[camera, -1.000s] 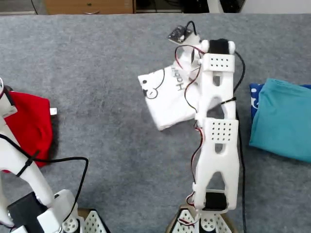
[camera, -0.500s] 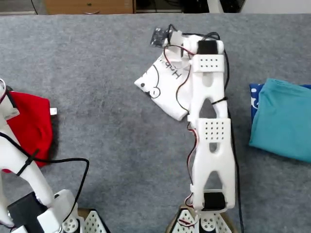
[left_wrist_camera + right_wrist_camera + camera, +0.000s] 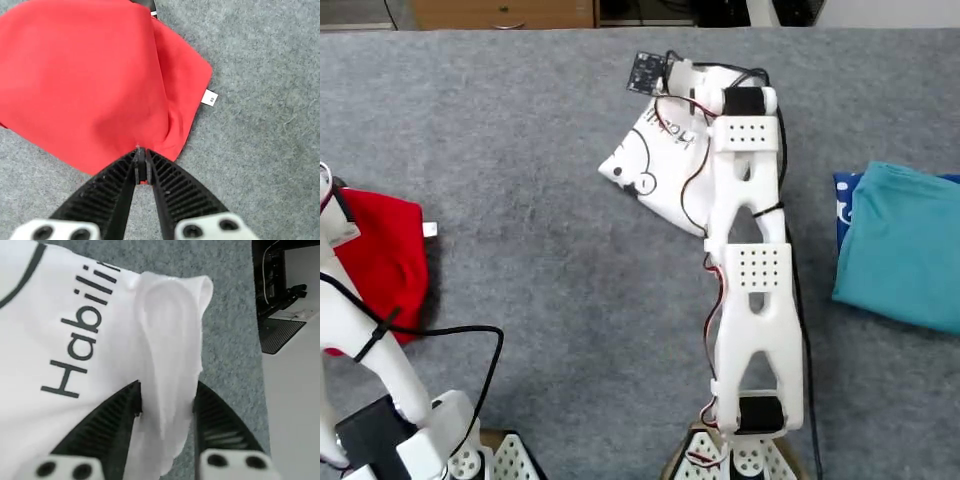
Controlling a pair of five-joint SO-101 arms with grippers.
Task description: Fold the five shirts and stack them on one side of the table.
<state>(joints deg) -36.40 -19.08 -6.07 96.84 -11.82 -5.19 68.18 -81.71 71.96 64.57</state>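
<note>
A white shirt (image 3: 655,165) with black print lies bunched at the far middle of the table. My right gripper (image 3: 167,390) is partly open around a raised fold of the white shirt (image 3: 170,330) at its far edge. The right arm (image 3: 750,280) stretches from the near edge across to it. A folded red shirt (image 3: 382,262) lies at the left side. My left gripper (image 3: 141,156) is shut, empty above the edge of the red shirt (image 3: 80,80). A folded teal shirt (image 3: 900,245) rests on a blue one (image 3: 842,205) at the right edge.
Grey carpet-like cloth (image 3: 520,130) covers the table. A small white tag (image 3: 429,229) sticks out of the red shirt. Beyond the table's far edge stands wooden furniture (image 3: 500,12). Open cloth lies between the red and white shirts.
The right arm swung left and farther away, dragging and turning the white shirt with it. The left arm and the red shirt kept still.
</note>
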